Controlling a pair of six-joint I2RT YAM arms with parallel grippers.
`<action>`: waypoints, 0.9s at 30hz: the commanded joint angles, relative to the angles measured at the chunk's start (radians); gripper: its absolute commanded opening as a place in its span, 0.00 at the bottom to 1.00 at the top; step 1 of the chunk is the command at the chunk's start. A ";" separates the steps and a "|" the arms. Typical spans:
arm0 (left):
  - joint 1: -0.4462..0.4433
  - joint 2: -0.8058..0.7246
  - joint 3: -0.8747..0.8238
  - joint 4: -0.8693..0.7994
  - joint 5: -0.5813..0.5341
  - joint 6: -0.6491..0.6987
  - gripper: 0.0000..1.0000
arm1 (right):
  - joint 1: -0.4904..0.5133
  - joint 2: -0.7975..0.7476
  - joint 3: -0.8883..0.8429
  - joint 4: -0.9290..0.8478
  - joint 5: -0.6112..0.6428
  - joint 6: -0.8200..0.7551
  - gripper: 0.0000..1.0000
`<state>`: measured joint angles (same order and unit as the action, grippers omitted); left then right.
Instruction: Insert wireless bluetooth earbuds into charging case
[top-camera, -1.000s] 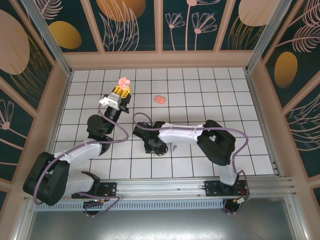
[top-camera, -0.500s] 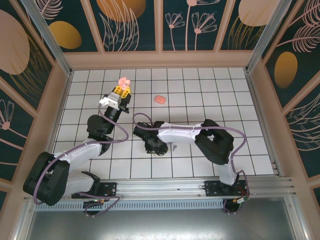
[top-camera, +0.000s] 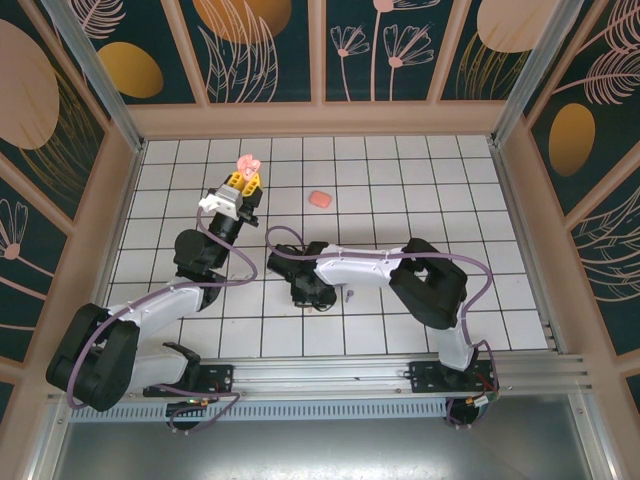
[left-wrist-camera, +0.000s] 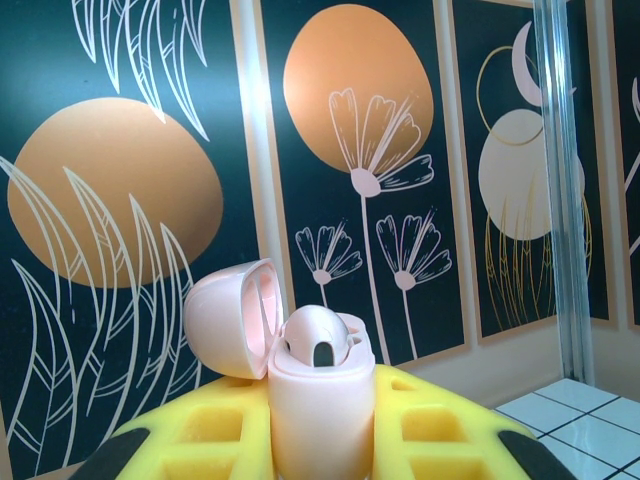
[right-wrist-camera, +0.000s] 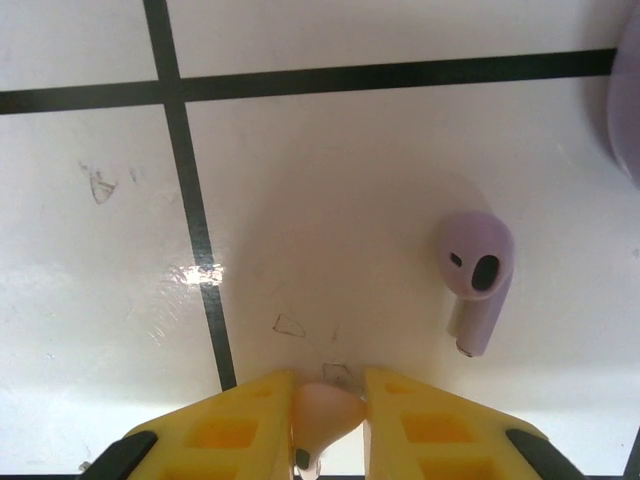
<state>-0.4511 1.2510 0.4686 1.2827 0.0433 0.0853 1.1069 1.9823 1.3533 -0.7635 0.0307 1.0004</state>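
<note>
Pinching a pink earbud, the right hand points straight down at the tabletop. Its yellow fingers stand a narrow gap apart, with the earbud wedged between them and touching both. Whether the earbud is off the surface cannot be told. A purple earbud lies loose on the white tile just ahead and to the right of those fingers, apart from them, stem toward the hand.

The left hand is raised toward the back of the tabletop and clamped tight on a pink charging case, which stands upright between its pads. The lid is swung open to the left and one pale earbud sits in the case. A salmon case lies closed on the tiles to the right of that hand, well apart.

Against a second ago, the right arm's elbow has drifted slightly leftward. The left arm, both cases and the purple earbud have stayed put.
</note>
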 joint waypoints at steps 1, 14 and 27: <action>0.000 0.003 0.005 0.052 0.013 -0.013 0.00 | -0.002 0.020 0.020 0.035 0.012 -0.012 0.21; 0.000 0.007 0.037 0.026 0.030 -0.036 0.00 | -0.004 -0.109 -0.036 0.083 0.094 0.002 0.19; 0.000 -0.015 0.103 -0.045 0.036 -0.039 0.00 | -0.130 -0.336 -0.094 0.161 0.195 -0.112 0.19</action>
<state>-0.4511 1.2552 0.5377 1.2476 0.0696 0.0574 1.0199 1.7187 1.2736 -0.6426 0.1654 0.9520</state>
